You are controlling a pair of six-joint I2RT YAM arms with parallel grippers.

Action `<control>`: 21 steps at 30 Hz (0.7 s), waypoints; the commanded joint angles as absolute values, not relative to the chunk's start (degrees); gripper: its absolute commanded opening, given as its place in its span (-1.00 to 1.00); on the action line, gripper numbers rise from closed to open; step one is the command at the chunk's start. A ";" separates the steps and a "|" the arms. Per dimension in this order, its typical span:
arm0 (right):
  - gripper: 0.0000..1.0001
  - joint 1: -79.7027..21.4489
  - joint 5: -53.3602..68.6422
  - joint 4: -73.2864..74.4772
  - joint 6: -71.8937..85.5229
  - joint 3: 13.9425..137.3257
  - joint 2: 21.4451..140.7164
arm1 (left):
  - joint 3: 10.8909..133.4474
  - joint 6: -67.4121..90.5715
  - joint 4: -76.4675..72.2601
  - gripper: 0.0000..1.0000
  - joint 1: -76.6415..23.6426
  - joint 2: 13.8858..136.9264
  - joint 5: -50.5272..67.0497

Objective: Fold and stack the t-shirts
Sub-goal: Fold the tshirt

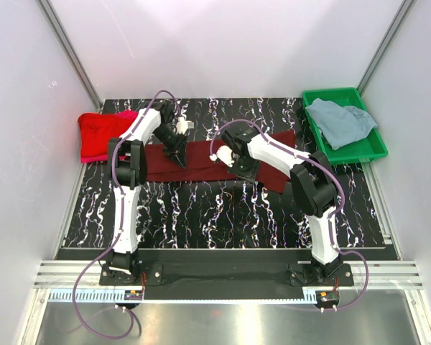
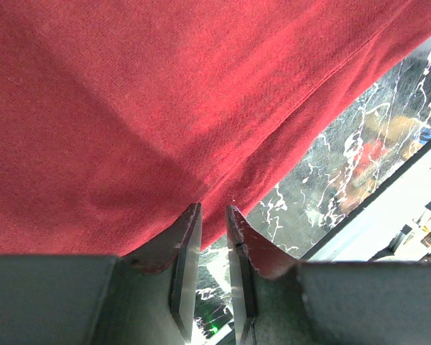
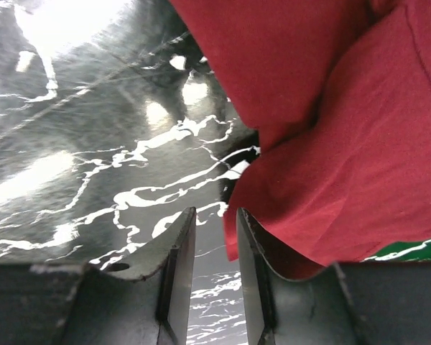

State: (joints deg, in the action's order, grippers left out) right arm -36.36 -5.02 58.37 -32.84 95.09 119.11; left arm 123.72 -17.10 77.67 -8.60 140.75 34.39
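Top external view: black white-veined table [image 1: 201, 215], white walls on the left, right and far sides. Bare marbled top runs from the middle strip to the near edge, where both arm bases sit.

Maroon shirt [image 1: 201, 159]: largest cloth, laid as a flat band mid-table. Long axis left to right. Its right end is broader and drops toward the near right, under the right arm's forearm. Which end the neck points to cannot be told. Far edge roughly straight, with dark table showing beyond it.

Red shirt [image 1: 100, 129]: far-left corner, bunched, close to the left wall, with little room beside it. Pink shirt [image 1: 93, 157] underneath, only a thin edge showing on the near side and at the far right.

Green tray [image 1: 377, 147]: far-right corner, tilted slightly off square with the table. It holds the grey-blue shirt [image 1: 337, 122], crumpled, with part lapping over the left rim.

Left gripper [image 2: 212, 208]: over the left part of the maroon band. Jaws narrow, the cloth's edge right at the tips. It is not pinched.

Right gripper [image 3: 215, 212]: mid-band, jaws parted by a modest gap, with table and the maroon cloth's edge seen between them. A maroon fold lies just beside the right finger.
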 commanded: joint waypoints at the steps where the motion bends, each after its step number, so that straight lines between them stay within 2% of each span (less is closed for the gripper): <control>1: -0.26 -36.21 -9.49 55.82 -34.72 93.61 119.27 | 124.45 -17.49 83.06 -0.49 -8.96 139.39 36.65; 14: -0.25 -36.30 -15.20 51.69 -35.77 90.62 120.15 | 124.54 -17.49 83.06 -0.49 -9.14 139.83 37.18; 18: -0.39 -36.30 -16.43 50.45 -35.86 90.53 120.67 | 124.54 -17.40 83.06 -0.49 -9.14 139.83 37.18; 21: -0.63 -36.21 -17.66 48.96 -36.38 89.74 120.50 | 124.45 -17.32 83.14 -0.49 -9.14 139.75 37.18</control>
State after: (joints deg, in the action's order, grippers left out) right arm -36.36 -14.61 51.40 -35.31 90.17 120.88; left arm 123.72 -17.10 77.67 -8.91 140.75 35.05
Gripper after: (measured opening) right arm 0.220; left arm 0.254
